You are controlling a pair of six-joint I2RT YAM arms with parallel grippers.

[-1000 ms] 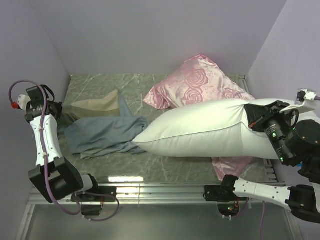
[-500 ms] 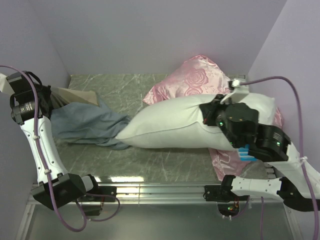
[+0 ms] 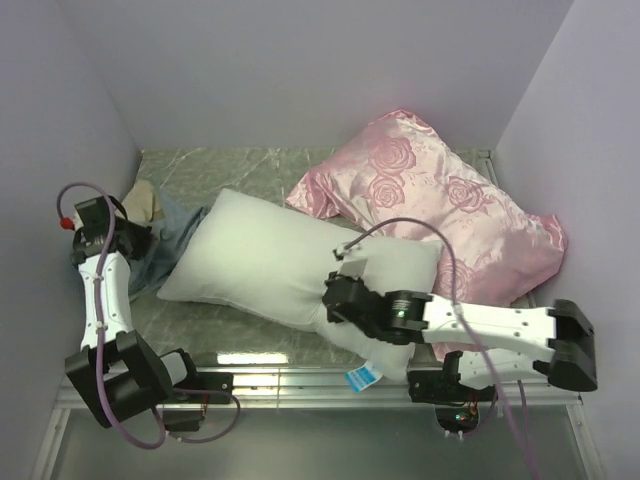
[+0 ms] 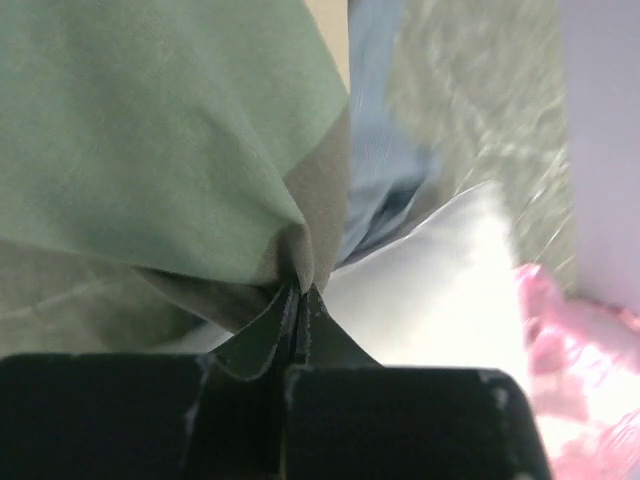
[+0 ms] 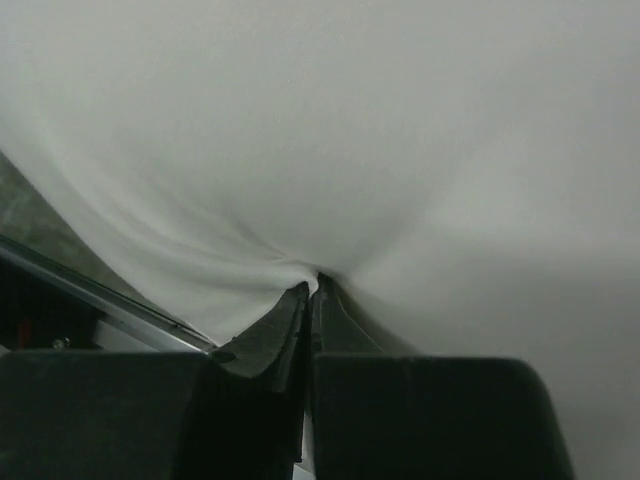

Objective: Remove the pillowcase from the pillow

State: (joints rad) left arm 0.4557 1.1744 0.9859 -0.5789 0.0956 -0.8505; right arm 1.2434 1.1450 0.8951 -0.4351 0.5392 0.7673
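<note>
1. Position of the task items. The pillow point(image 3: 265, 265) lies diagonally across the middle of the worktop point(image 3: 250, 165), one end toward the left edge and the other at the near edge. No cover shows on any part of it that faces the overhead camera. The pillowcase point(image 3: 168, 228) is bunched at the left edge, touching the pillow's left end. You cannot tell from these views whether that end sits inside the sack's mouth.

2. Pincer state. The left gripper point(image 4: 300, 290) is pressed together on a fold of the pillowcase. The right gripper point(image 5: 313, 285) pinches a small pucker of the pillow's white cloth close to the near edge.

3. Hazards.
- The pillow overhangs toward the near edge. If you drag the right arm nearer, the pillow will probably slide off the worktop.
- The right pinch takes only a thin pucker of cloth. A sharp pull is likely to make it slip out.
- If a corner is caught in the sack, pulling the left arm will likely drag the pillow along rather than free it. Pull toward the left edge and hold the pillow with the right arm.

4. Surroundings. A pink rose-patterned pillow point(image 3: 420, 185) fills the far right corner, and the white pillow's right end lies against it, limiting room on that side. A metal rail point(image 3: 300, 378) runs along the near edge. A small blue tag point(image 3: 362, 378) hangs over it.
</note>
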